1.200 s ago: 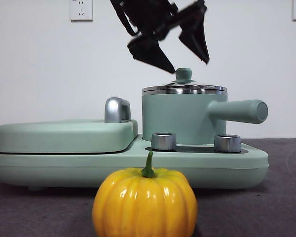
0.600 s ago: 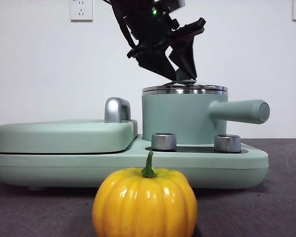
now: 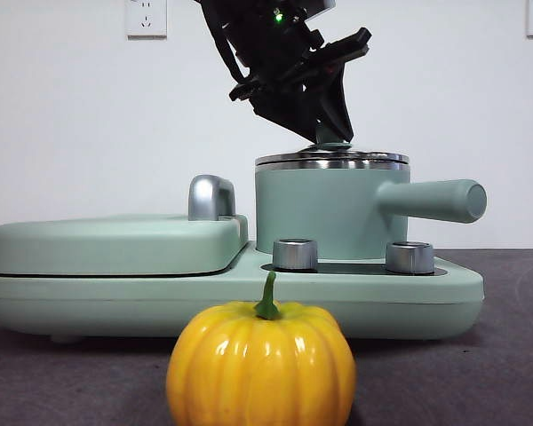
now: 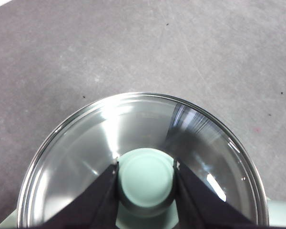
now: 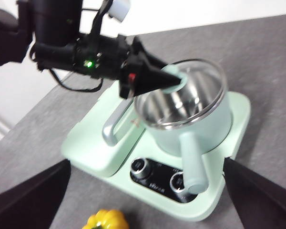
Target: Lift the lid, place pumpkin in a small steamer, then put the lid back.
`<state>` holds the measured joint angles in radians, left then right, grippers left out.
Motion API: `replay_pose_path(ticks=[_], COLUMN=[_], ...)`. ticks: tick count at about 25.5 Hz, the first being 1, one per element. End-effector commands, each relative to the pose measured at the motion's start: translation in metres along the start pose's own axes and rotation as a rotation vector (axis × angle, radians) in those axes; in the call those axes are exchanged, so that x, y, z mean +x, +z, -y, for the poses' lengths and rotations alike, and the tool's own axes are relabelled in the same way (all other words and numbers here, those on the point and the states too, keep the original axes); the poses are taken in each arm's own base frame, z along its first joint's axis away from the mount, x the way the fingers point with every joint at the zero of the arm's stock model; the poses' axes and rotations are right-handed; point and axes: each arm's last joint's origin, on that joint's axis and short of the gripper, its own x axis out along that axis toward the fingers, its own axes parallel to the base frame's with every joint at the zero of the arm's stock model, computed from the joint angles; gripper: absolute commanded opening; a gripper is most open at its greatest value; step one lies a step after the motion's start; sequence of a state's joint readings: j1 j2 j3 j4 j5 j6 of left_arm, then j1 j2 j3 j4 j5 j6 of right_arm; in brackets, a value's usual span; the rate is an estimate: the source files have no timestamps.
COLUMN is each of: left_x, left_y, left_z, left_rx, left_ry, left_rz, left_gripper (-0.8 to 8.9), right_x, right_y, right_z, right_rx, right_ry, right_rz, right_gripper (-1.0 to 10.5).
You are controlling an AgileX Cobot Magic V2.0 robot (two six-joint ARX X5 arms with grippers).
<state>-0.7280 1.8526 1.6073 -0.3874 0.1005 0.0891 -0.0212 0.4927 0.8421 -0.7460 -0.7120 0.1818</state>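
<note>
So the left end effector (image 4: 146,177) is clamped on the mint-green knob (image 4: 146,175) of the lid (image 4: 105,138): the wrist view shows one black jaw pressed against each side of the knob. The lid sits right under that end effector, on the steel rim of the small steamer (image 3: 324,213), and from the front it looks level and seated, not lifted. The steamer's thick side handle (image 3: 433,200) sticks out sideways below the end effector. The steamer stands on the long mint-green base (image 3: 249,297), with two silver dials (image 3: 295,253) below it on the near side. A flat rectangular cover (image 3: 115,241) with a chrome handle (image 3: 210,197) lies off to one side of the end effector.

The pumpkin (image 3: 260,362) is well below and in front of the left end effector, sitting alone on the grey worktop (image 3: 480,373), apart from the base. The right end effector (image 5: 143,200) hangs back high up with its jaws spread wide, gripping nothing, the pumpkin just visible between them.
</note>
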Motion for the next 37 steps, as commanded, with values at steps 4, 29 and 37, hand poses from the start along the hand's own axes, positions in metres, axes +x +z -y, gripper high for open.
replay_pose_path(ticks=[4,29,37], left_x=[-0.044,-0.156,-0.162], left_y=[0.029,0.018,0.012], left_z=[0.0,-0.079,-0.097], left_rx=[0.024,-0.128,-0.165], left_ry=[0.014,0.246,0.293], left_rz=[0.14,0.114,0.094], left_gripper=[0.18,0.18,0.18], right_x=[-0.008,0.139,0.188], right_y=[0.024,-0.005,-0.046], right_z=[-0.011,-0.05,-0.077], right_rx=[-0.006,-0.114,-0.191], right_ry=[-0.027,-0.062,-0.027], right_rz=[0.012,-0.742,-0.896], right_gripper=[5.1,4.9,5.4])
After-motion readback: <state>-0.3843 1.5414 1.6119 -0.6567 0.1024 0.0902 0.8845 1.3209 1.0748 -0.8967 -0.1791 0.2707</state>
